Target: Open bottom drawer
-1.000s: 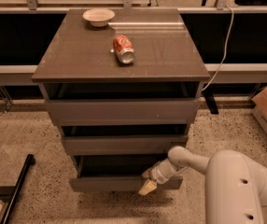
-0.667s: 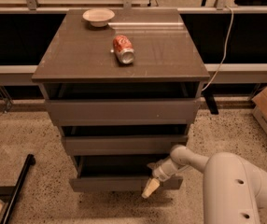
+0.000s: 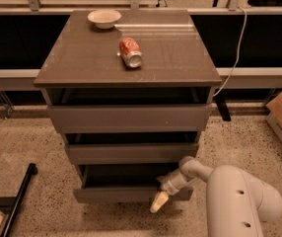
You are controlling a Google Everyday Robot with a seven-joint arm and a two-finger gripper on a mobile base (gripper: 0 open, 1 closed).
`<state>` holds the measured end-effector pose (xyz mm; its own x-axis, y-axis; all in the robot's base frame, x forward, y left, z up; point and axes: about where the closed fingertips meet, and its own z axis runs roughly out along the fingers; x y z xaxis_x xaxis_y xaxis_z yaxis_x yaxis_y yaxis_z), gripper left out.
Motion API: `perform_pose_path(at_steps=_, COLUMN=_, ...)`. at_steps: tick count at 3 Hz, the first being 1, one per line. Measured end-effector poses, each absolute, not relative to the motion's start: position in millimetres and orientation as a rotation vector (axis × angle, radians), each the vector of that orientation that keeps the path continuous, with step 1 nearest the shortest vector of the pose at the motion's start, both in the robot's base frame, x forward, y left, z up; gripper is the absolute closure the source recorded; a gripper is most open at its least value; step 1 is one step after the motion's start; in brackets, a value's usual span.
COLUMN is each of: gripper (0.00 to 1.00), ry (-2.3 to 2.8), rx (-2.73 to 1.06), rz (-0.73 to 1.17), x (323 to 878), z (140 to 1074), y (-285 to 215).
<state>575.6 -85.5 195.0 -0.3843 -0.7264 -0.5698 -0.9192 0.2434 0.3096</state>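
At the foot of the small cabinet [image 3: 180,58], in the 1 camera view we have, the bottom drawer [image 3: 116,195] is the lowest of 3 grey-brown fronts. Its front stands a little forward of the middle drawer [image 3: 131,153], with a dark gap showing behind its top edge. We judge it partly open, not drawn out far.

The gripper [image 3: 159,201] hangs at the right end of that front, down by its lower edge, on the white arm [image 3: 239,201] reaching in from the lower right. It is open, not clenched on the drawer.

By our reading, the rest of the pull is what remains.

On the cabinet top, a red soda can [image 3: 131,52] lies on its side. A pale bowl [image 3: 104,18] sits near the back edge.
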Motion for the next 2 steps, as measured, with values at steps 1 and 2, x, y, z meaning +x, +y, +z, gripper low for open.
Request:
perform_pose_path(at_steps=1, gripper=0.18, ry=2.246, rx=-1.516, rz=0.933, x=557.6, z=184.3, y=-83.0)
perform_pose_path(at_steps=2, gripper=0.43, ry=2.255, rx=-1.515, rz=0.942, x=551.2, z=184.7, y=-83.2)
